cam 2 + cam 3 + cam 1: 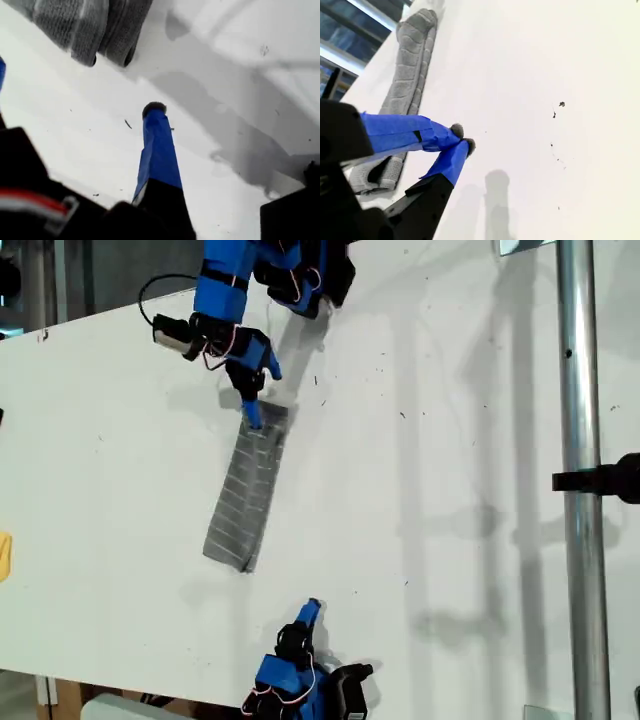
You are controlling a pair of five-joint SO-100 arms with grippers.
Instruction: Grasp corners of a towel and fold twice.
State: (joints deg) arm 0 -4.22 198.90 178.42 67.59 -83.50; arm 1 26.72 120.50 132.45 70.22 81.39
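The grey striped towel (pixel 247 490) lies folded into a long narrow strip, running slantwise on the white table (pixel 450 440). My second gripper (pixel 252 418) is at the strip's far end in the exterior view. In the second wrist view it (pixel 462 139) is shut, tips touching and holding nothing, just beside the towel (pixel 410 75). My first gripper (pixel 309 613) hovers near the table's near edge, short of the strip's other end (pixel 90 30). It (pixel 77 95) looks open: one blue finger (pixel 156 145) shows fully, the other only as a sliver. The corners are tucked into the folds.
A small yellow object (pixel 4 556) sits at the exterior view's left edge. A metal pole (pixel 580 390) with a black clamp (pixel 605 480) crosses the exterior view's right side. Dark specks dot the table.
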